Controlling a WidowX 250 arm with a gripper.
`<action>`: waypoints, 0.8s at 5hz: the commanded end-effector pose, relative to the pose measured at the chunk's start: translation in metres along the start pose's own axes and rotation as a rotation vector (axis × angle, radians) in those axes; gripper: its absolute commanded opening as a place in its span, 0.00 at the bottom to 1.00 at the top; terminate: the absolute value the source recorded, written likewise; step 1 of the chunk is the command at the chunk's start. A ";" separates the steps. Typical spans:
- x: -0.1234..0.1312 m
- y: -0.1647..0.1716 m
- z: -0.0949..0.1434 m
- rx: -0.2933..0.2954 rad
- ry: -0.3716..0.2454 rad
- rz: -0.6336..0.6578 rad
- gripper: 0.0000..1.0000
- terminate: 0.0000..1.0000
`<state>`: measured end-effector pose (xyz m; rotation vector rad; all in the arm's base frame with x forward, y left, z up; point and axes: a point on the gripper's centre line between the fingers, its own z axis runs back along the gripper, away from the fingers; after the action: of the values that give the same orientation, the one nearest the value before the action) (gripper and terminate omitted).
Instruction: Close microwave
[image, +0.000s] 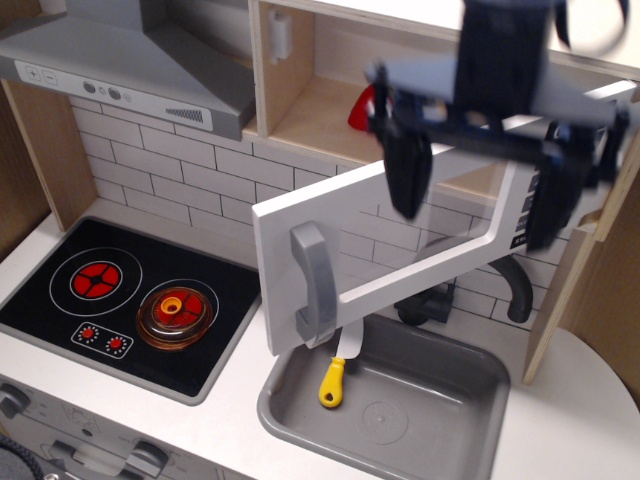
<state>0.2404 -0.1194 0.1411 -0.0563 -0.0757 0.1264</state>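
The microwave (300, 105) is a pale wood box with its white door (350, 215) swung wide open toward me. The grey bar handle (313, 283) is at the door's left end. The black keypad is mostly hidden behind my gripper. My gripper (478, 195) is open and empty, blurred, in front of the door's right half, one finger (408, 172) over the window and the other over the keypad. A red strawberry (362, 104) lies inside the microwave, partly hidden by the gripper.
A grey range hood (130, 60) hangs at upper left. A black stove (130, 300) carries an orange lid (177, 312). A grey sink (400, 400) below the door holds a yellow-handled utensil (333, 380). A dark faucet (510, 285) stands behind it.
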 end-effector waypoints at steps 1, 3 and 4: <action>0.020 0.024 -0.028 0.027 -0.005 0.101 1.00 0.00; 0.054 0.048 -0.043 0.084 -0.061 0.192 1.00 0.00; 0.079 0.063 -0.041 0.088 -0.109 0.250 1.00 0.00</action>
<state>0.3142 -0.0543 0.0873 0.0448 -0.1347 0.3800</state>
